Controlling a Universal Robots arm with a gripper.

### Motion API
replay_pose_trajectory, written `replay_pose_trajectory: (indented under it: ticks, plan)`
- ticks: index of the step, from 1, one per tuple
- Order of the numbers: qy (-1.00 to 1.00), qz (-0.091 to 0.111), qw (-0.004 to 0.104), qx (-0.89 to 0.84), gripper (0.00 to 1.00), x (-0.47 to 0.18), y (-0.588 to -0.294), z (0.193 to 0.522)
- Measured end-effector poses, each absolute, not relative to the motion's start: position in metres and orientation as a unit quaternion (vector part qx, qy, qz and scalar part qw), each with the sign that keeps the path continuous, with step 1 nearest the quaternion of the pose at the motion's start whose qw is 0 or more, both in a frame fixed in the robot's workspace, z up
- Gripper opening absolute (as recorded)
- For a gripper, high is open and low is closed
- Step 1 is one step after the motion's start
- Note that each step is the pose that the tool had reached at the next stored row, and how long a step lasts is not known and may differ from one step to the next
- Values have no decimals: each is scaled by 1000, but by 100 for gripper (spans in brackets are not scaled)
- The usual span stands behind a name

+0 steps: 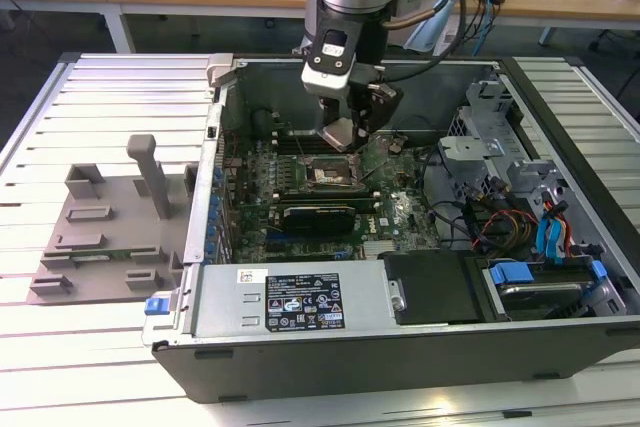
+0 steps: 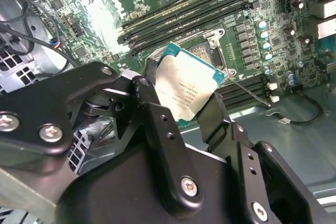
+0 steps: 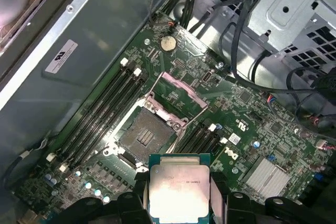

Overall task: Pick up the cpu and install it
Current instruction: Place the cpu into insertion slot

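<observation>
My gripper [image 2: 181, 95] is shut on the cpu [image 2: 184, 90], a flat square chip with a silvery top plate and a green rim, held by two opposite edges between the black fingers [image 2: 149, 95]. The cpu [image 3: 179, 192] hangs a short way above the motherboard, close to the open dark socket [image 3: 144, 135], whose metal frame [image 3: 178, 95] is flipped up. In the exterior view the gripper [image 1: 345, 132] sits inside the open computer case, just above the socket [image 1: 325, 175].
Memory slots [image 3: 100, 114] flank the socket on both sides. A drive cage [image 1: 505, 147] and loose cables [image 1: 500, 222] fill the case toward the exterior view's right. A long grey labelled box [image 1: 300, 299] lines the case's near side. A grey fixture [image 1: 110, 232] lies outside at the exterior view's left.
</observation>
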State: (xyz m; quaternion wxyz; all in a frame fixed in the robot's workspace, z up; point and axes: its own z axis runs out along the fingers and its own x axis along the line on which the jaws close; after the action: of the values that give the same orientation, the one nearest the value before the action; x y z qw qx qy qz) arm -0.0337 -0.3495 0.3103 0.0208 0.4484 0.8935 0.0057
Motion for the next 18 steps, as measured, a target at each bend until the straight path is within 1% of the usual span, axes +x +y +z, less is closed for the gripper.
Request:
replay_pose_trajectory:
  ticks: [14,18]
  plan:
    - [874,5,21,485,55,-34,-350,310]
    - [839,3,21,544,55,-34,-350,309]
